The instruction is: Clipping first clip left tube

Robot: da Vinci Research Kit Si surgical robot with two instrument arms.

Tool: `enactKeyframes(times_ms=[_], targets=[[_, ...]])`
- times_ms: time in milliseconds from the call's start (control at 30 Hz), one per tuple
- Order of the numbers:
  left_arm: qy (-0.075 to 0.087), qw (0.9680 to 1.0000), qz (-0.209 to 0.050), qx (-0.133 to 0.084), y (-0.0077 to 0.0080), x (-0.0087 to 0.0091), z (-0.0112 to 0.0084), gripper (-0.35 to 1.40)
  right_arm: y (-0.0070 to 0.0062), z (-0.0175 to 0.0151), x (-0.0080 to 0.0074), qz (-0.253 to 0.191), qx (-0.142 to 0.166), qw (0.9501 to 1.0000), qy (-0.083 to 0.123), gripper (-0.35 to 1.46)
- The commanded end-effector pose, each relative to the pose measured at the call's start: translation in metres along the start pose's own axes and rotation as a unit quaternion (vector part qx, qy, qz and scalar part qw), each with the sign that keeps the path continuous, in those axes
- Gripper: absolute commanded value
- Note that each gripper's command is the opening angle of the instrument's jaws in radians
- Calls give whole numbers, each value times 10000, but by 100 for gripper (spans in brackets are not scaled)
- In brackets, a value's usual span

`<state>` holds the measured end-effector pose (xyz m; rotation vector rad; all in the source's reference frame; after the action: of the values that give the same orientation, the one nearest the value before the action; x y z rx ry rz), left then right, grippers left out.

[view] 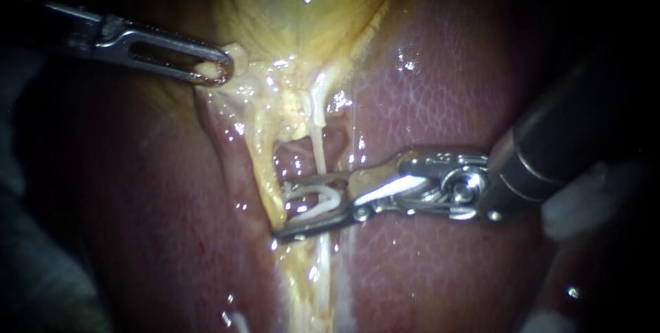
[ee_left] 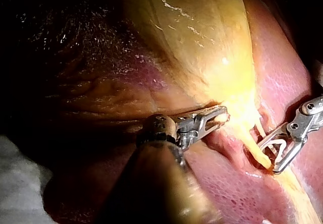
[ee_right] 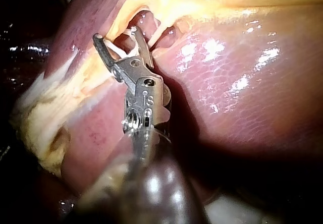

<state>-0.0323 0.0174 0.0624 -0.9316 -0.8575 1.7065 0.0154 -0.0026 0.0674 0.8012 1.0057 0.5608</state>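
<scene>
White clip (view: 320, 206), unclosed in my right instrument's (view: 280, 210) jaws, straddles the tube (view: 318, 142); my left instrument (view: 216, 70) pinches gallbladder (view: 295, 9) at ten o'clock. Next: squeeze squarely.

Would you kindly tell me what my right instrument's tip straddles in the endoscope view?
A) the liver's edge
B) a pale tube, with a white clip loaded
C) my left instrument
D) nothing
B: the right instrument carries a white clip whose two legs sit on either side of the pale tube running down from the gallbladder.
</scene>
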Motion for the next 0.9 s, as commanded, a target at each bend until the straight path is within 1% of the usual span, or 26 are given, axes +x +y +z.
enactKeyframes(times_ms=[33,133,300,433,600,767,900], targets=[[0,10000,-1,1,0,0,0,-35,-1,2,1,-5,47,10000,14,49],[0,10000,-1,1,0,0,0,-35,-3,7,3,9,99,9999,52,49],[1,10000,0,1,0,0,0,-35,-9,16,7,56,337,9992,188,49],[1,10000,-1,2,0,0,0,-35,-14,22,10,64,509,9984,241,49],[2,10000,0,2,0,0,0,-35,-21,22,14,102,772,9962,383,49],[2,10000,0,2,0,0,0,-35,-33,23,17,94,923,9942,541,49],[1,10000,0,2,0,0,0,-35,-46,25,19,71,1082,9920,640,49]])
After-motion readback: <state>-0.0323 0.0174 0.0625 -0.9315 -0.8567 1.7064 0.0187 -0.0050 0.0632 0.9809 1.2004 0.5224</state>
